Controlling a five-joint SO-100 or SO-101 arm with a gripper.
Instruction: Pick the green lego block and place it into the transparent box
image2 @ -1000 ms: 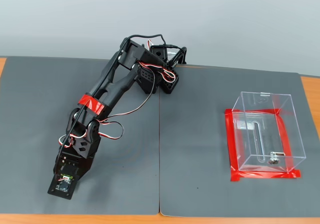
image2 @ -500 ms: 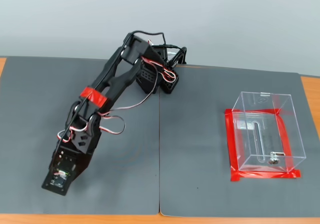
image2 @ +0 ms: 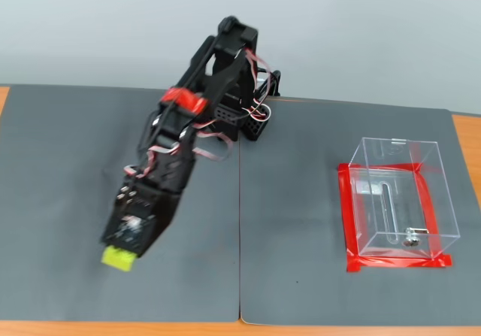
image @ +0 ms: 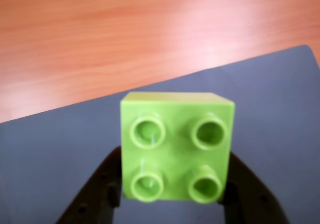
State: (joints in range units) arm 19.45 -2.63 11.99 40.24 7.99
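In the wrist view the green lego block [image: 176,146] fills the centre, studs toward the camera, held between the two black fingers [image: 97,191] of my gripper [image: 172,194]. The grey mat and the wooden table lie beyond it. In the fixed view the block [image2: 117,258] sticks out below the gripper [image2: 120,255] at the lower left, lifted above the mat. The transparent box [image2: 398,201] stands at the right on a red tape outline, far from the gripper.
Two dark grey mats [image2: 316,223] cover the table, meeting at a seam down the middle. The arm's base [image2: 248,118] sits at the back centre. Bare wooden table [image: 125,38] shows past the mat's edge in the wrist view.
The arm has lifted and swung right, away from the mat's front left. The green block, hidden under the gripper before, now shows in its grasp.
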